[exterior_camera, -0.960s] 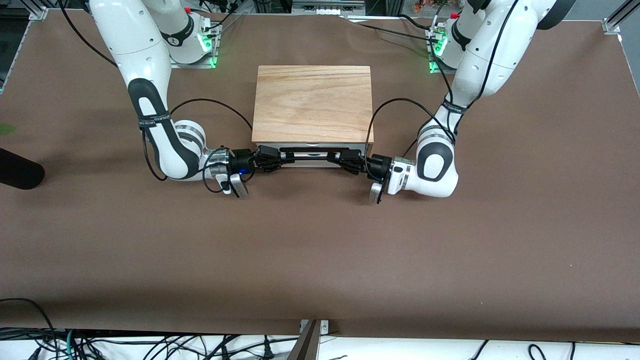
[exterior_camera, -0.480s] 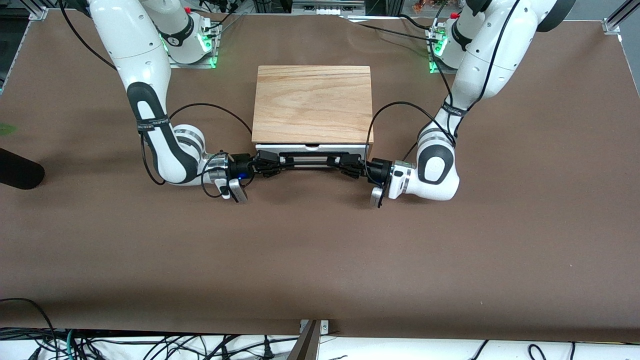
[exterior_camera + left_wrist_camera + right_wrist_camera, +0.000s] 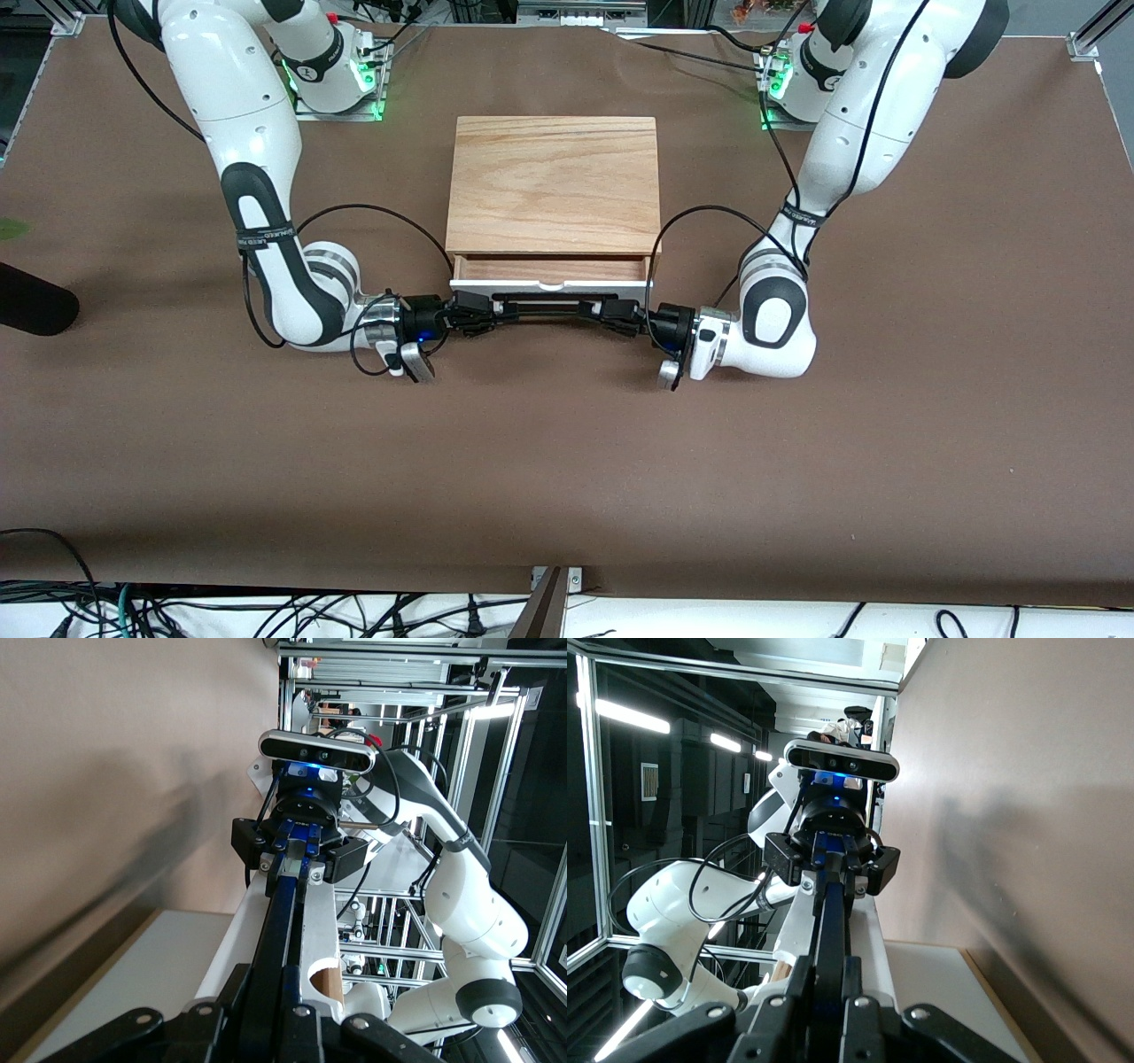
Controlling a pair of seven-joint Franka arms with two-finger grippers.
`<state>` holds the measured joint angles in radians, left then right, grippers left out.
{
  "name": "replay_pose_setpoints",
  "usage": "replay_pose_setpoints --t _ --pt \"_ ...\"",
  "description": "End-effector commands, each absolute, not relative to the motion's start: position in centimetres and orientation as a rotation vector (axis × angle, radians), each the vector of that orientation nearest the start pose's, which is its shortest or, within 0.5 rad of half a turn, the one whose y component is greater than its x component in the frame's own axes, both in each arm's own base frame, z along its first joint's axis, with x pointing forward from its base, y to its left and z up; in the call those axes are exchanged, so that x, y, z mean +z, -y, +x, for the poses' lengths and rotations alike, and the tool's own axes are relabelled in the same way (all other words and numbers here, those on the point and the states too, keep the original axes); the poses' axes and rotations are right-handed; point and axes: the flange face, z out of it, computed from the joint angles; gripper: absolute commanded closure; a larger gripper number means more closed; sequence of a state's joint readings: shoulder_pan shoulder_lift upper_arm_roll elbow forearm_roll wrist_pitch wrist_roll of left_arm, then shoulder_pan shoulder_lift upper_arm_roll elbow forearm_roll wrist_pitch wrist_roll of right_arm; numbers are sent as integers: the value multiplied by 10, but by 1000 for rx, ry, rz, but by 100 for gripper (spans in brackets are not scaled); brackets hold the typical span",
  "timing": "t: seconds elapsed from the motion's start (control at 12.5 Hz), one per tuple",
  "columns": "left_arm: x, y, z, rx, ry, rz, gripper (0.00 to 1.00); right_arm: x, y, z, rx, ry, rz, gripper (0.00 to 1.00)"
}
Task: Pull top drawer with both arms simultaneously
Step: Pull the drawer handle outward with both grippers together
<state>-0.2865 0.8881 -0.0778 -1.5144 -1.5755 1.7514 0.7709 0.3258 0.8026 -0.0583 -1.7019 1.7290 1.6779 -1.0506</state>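
The top drawer stands partly out of the wooden box, so a strip of its light-wood inside shows above the white front panel. My right gripper is shut on the black bar handle at the end toward the right arm. My left gripper is shut on the handle's other end. In the left wrist view my left gripper clamps the handle beside the white panel. In the right wrist view my right gripper clamps the handle.
The box stands on a brown table between the two arm bases. A black rounded object lies at the table edge toward the right arm's end. Cables hang along the table's near edge.
The drawer has slid out of the box toward the front camera. Both grippers have moved the same way with the handle in them.
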Motion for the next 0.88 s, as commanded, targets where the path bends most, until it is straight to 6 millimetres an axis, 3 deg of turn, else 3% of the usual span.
replay_pose_setpoints --t 0.0,0.24,0.8 --pt "198 340 646 -230 100 1613 100 182 -221 665 -130 99 -1575 98" --pt "210 341 660 -233 85 1612 100 188 -213 684 -150 69 -1606 98" --pt "208 330 672 -204 84 1634 100 187 -188 724 -229 55 -1639 98"
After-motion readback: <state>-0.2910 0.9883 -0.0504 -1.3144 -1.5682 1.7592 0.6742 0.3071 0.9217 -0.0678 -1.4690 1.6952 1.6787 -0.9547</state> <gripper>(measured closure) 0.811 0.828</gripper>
